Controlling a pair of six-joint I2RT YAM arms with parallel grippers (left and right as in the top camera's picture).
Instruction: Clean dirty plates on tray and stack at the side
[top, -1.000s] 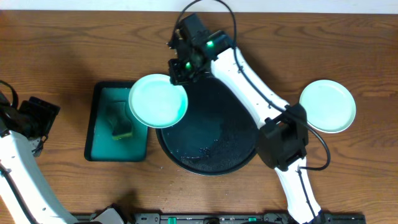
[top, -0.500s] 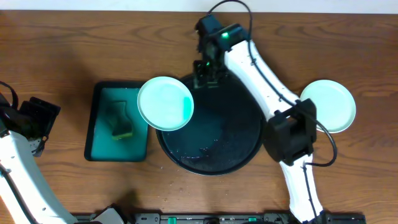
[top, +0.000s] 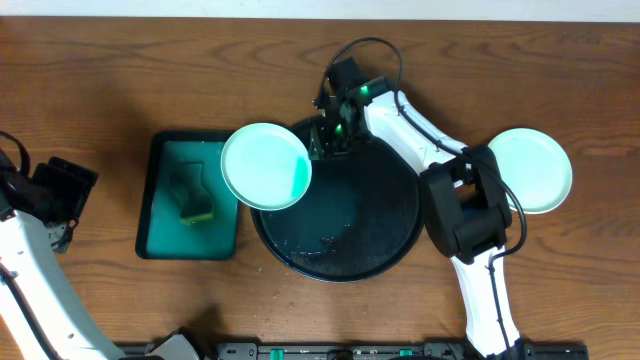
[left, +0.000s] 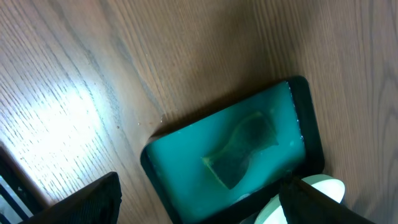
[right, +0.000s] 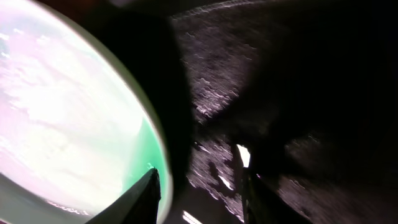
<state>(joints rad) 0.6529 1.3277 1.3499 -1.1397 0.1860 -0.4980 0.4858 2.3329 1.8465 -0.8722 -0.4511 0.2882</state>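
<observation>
The black tray (top: 370, 235) lies mid-table. A mint green plate (top: 262, 166) with a green smear at its right edge rests over the black tray's left rim. My right gripper (top: 330, 142) is open and empty over the black tray's back part, just right of that plate. In the right wrist view the plate (right: 62, 112) fills the left side and the wet black tray (right: 292, 93) the right, with my right gripper's (right: 198, 199) left finger by the plate's rim. A second pale plate (top: 527, 170) lies on the table at the right. No third plate shows separately. My left gripper (left: 199, 211) is open and empty.
A rectangular teal tray (top: 160, 215) with a dark sponge (top: 194, 197) lies left of the black tray. In the left wrist view the teal tray (left: 180, 174), the sponge (left: 239, 155) and a bit of the plate (left: 323, 186) show. The left arm (top: 50, 195) is at the far left edge.
My right gripper let go of the mint plate, which moved slightly right and settled on the black tray's left rim. The gripper then moved right and down over the black tray. The left arm has not moved.
</observation>
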